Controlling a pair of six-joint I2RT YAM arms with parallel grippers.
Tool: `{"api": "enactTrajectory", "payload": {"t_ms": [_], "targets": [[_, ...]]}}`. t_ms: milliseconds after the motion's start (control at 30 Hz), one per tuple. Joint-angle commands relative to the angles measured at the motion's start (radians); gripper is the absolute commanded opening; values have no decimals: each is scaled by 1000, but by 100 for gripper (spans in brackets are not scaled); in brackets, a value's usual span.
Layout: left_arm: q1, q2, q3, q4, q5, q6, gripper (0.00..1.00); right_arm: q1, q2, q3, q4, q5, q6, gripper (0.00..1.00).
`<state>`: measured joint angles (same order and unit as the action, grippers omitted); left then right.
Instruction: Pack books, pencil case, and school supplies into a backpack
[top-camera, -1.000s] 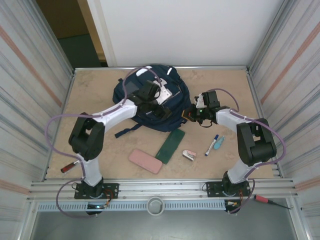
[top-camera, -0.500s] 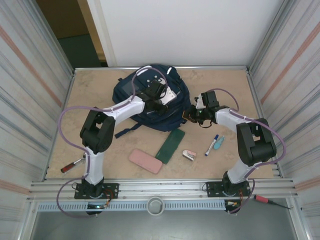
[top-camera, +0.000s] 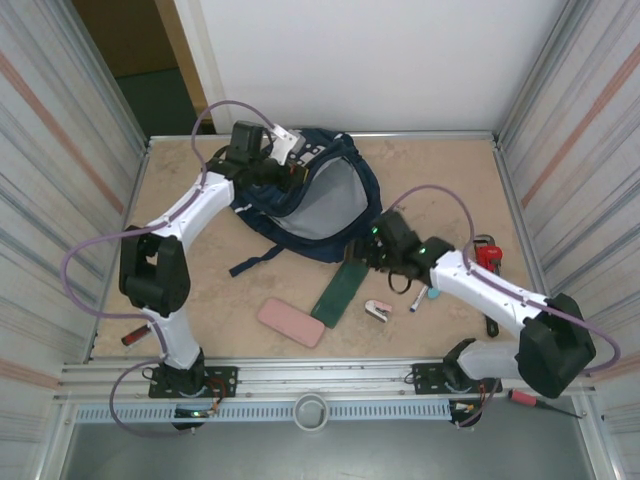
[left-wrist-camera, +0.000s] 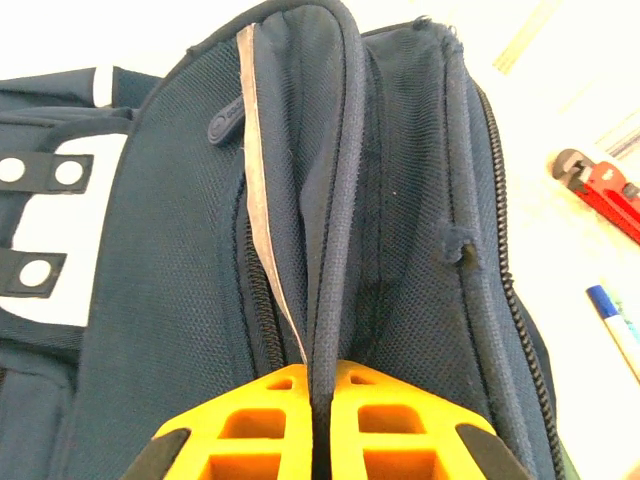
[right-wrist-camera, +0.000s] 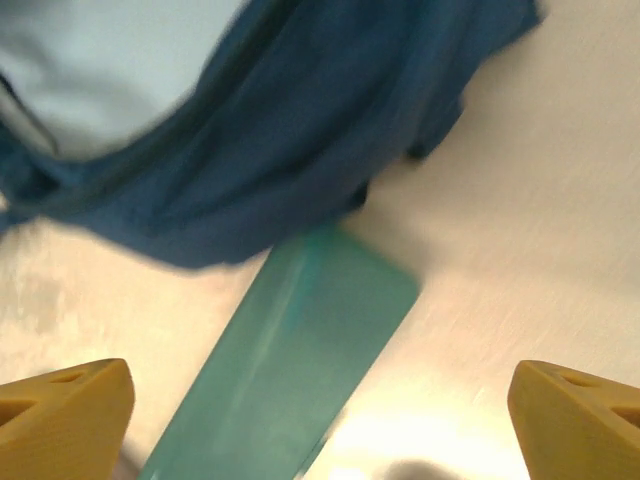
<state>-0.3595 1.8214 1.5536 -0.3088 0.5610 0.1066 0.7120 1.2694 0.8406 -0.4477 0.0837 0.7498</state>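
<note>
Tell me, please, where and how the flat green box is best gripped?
Grip the green box across its narrow width, near the middle, straight down from above. It lies flat on the table, both long edges free; its far end is close by the backpack.

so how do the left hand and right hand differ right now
The left hand is shut, pinching a rim of the backpack at its opening; the right hand is wide open, holding nothing. The left hand is at the backpack's far side; the right hand hovers above the green box beside the backpack. Both have orange fingers.
</note>
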Motion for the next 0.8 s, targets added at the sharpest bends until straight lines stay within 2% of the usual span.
{"api": "enactTrajectory", "payload": {"t_ms": [0,67,233,400,533,767], "targets": [[-6,-25,3,69,91,-39,1,143,33,-26,-51,195,215,98],[-6,-19,3,72,95,-41,1,215,90,-2,-46,239,277,100],[-6,-23,-9,79,94,-41,1,304,233,66,-26,297,361,100],[-6,-37,-29,83,86,-30,1,347,373,134,-66,387,411,99],[-7,-42,-38,85,82,-22,1,351,478,173,-96,402,457,100],[-8,-53,-51,75,53,5,1,348,443,136,-194,468,446,100]]}}
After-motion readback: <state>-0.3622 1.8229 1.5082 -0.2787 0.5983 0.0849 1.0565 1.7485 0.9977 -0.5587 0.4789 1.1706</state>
